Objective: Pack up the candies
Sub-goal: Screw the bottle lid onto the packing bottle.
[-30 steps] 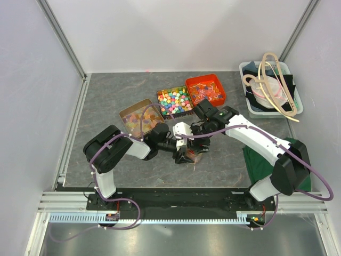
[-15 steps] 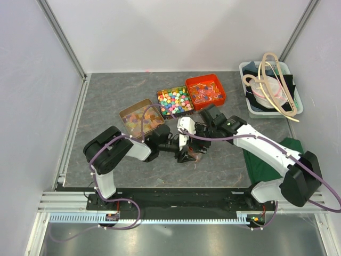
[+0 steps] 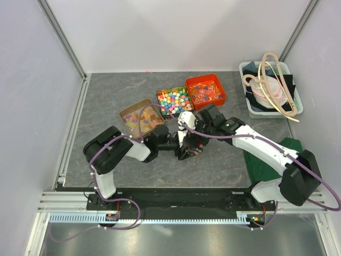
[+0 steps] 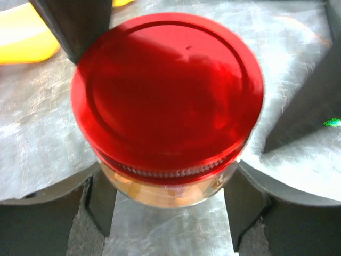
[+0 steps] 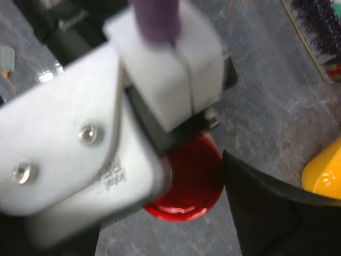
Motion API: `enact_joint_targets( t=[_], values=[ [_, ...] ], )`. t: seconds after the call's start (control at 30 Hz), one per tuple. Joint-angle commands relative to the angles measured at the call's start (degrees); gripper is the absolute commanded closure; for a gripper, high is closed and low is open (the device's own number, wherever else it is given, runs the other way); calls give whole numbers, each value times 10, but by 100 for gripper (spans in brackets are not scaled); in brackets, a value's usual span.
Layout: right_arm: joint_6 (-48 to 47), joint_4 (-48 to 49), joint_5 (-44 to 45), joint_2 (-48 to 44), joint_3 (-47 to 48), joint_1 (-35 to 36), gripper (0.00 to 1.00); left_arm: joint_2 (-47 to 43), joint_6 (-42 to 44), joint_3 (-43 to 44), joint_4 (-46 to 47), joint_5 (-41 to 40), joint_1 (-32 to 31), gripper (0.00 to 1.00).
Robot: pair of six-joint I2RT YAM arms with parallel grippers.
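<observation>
Left wrist view: the left gripper (image 4: 169, 205) hugs the glass jar (image 4: 165, 188) with its red lid (image 4: 168, 96). The right gripper (image 3: 196, 137) hangs open, holding nothing.

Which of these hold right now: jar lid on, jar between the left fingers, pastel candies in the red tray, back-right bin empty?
The jar has its red lid on: true.
The jar sits between the left fingers: true.
The pastel candies are in the red tray: false; the candies lie in the brown tray.
The back-right bin is empty: false; the bin holds curved wooden pieces and dark cloth.
</observation>
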Motion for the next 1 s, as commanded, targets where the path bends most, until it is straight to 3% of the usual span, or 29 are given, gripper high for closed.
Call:
enact_joint_targets(
  t=[0.0,0.37,0.57,0.73,0.97],
  values=[
    [26,52,-25,28,0,22,3,19,39,6,-44,-98,-33,98],
    [-174,-76,-95,-23,55,-5,2,23,70,4,-50,-34,-32,98],
    [-312,-179,-118,-5,83,-34,2,31,128,39,-157,135,-22,98],
    [-412,-211,-146,-10,56,-49,2,37,162,63,-223,260,-11,98],
    [-436,-233,-197,-38,22,-54,2,52,230,105,-350,363,-9,98]
  ],
)
